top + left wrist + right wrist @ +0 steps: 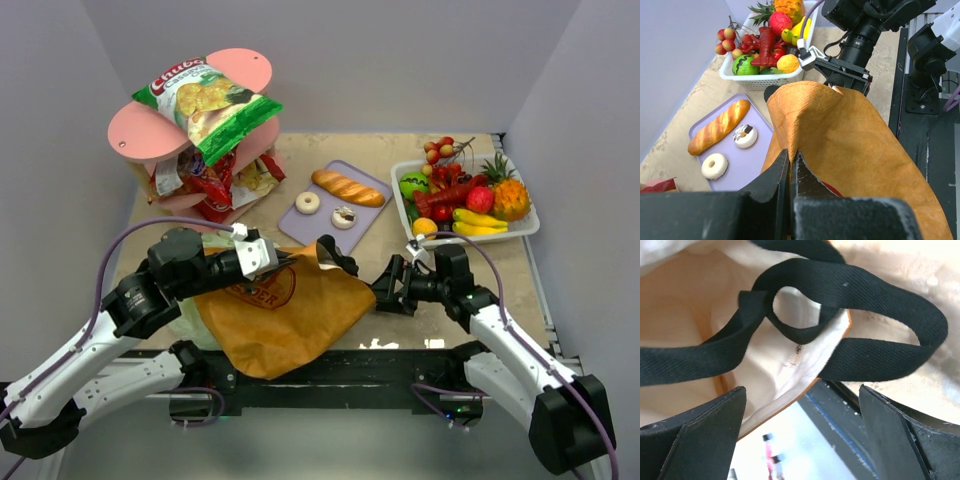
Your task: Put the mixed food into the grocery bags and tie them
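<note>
The brown grocery bag (290, 315) is held up at the table's near centre, its red round print partly showing. My left gripper (283, 258) is shut on a raised fold of the bag's rim (790, 135), its jaws pinched together on the brown material. My right gripper (388, 290) stands open at the bag's right edge. Its fingers (710, 440) straddle the pale lining (785, 365) and the black handle straps (850, 300) without touching them. The green-and-white chips bag (212, 100) rests on a pink stand. The bread loaf (347, 187) lies on a purple tray (372, 185).
Red snack packets (205, 185) sit on the pink stand's lower tier. Two small round pieces (307, 202) share the tray with the loaf. A white basket (520, 228) of toy fruit stands at the right. A pale-green plastic bag (187, 322) peeks out under the left arm.
</note>
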Tool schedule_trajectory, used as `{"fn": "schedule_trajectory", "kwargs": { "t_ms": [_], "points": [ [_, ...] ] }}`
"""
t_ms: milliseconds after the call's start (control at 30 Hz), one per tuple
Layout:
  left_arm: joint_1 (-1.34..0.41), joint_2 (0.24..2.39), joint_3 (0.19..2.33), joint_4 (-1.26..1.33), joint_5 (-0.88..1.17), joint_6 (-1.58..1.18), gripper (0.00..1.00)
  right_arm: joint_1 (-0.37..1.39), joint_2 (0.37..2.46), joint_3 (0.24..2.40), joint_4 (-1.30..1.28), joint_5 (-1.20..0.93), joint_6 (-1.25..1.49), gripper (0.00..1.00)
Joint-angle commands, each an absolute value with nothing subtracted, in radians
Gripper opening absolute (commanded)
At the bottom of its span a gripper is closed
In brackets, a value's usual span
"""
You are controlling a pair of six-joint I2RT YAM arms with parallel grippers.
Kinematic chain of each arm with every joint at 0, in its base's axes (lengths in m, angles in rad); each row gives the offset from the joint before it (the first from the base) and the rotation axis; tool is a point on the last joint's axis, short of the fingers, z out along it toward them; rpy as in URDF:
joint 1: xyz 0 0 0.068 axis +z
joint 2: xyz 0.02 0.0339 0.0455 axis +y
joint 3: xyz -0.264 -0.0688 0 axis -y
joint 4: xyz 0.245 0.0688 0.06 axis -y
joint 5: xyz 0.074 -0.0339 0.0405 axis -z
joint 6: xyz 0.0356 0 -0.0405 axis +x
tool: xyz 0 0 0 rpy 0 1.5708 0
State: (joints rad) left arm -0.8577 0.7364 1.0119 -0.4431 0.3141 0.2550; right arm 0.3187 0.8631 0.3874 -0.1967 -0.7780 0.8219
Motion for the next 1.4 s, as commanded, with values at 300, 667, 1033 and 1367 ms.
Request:
{"fn": "schedule_trajectory", "kwargs": {
  "t_ms": [300,667,1033,1367],
  "points": [
    [-0.851,0.729,0.966,-0.235,0.342,0.258,0.00,0.318,0.770,0.281,0.124,-0.833,1.280,0.96],
    [-0.851,0.701,0.871,-0.080,0.360,0.204,0.00,0.318,0.657,0.242,0.296,-0.847,1.451,0.58],
    [-0.851,0.672,0.839,-0.087,0.307,0.175,0.00,0.316,0.594,0.389,0.098,-0.792,1.260,0.00],
    [-0.851,0.647,0.899,-0.166,0.310,0.029,0.99,0.318,0.698,0.837,-0.311,-0.652,0.666,0.00]
  ]
}}
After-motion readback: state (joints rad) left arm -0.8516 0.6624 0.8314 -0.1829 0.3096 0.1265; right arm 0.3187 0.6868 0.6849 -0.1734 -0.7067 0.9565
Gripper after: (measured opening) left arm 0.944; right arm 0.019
